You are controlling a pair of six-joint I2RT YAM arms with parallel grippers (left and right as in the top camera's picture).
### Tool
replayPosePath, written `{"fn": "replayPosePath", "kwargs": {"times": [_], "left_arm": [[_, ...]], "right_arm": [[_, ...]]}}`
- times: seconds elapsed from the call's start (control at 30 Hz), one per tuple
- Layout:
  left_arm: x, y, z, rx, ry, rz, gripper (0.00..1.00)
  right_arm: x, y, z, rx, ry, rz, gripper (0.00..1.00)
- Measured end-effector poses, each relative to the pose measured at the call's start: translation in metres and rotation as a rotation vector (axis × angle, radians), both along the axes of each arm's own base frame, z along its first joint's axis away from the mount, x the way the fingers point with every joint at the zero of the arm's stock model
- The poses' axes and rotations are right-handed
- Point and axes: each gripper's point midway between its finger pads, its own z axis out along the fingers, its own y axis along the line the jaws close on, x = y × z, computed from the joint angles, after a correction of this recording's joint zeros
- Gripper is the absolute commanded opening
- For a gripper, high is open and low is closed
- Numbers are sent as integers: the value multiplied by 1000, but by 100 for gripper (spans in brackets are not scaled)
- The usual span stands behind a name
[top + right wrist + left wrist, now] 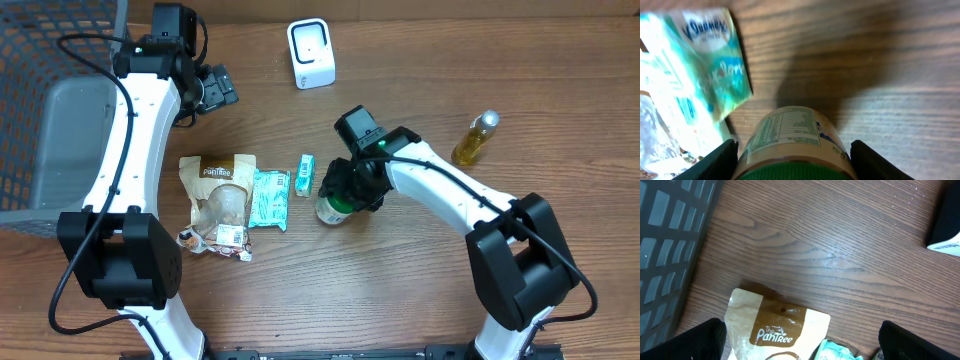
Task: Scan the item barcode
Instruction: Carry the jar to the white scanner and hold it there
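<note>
Right gripper [792, 155] closed on the sides of the green-lidded jar [333, 208], which is held tilted just off the table [400, 300] near the tissue pack [268, 198], well apart from the white scanner [311, 53]; left gripper [215, 88] spread wide, empty; scanning remains.

Overhead camera looks straight down over the whole counter [420, 60]. Left wrist camera faces the pouch [775, 330] beneath the left gripper [802, 347]; right wrist camera, much closer, faces the jar [790, 132].

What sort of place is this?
Probably a mock checkout bench: a white scanner, a grey basket, and groceries such as a jar and snack bag on a wooden table.
</note>
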Motion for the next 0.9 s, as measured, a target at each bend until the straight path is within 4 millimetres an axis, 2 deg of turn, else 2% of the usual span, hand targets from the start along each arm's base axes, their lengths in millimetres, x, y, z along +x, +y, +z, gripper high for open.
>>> {"fn": "replayPosePath", "kwargs": {"times": [0.3,0.53,0.6,0.67,0.9], "left_arm": [[0,0,0,0,0,0,100],[0,0,0,0,0,0,100],[0,0,0,0,0,0,100],[0,0,0,0,0,0,100],[0,0,0,0,0,0,100]], "right_arm": [[23,-17,2,13,-54,-1,20],[27,-25,9,3,-62,32,21],[32,-25,26,-1,-72,60,24],[45,-20,54,8,-117,94,25],[100,1,197,83,-478,204,23]]}}
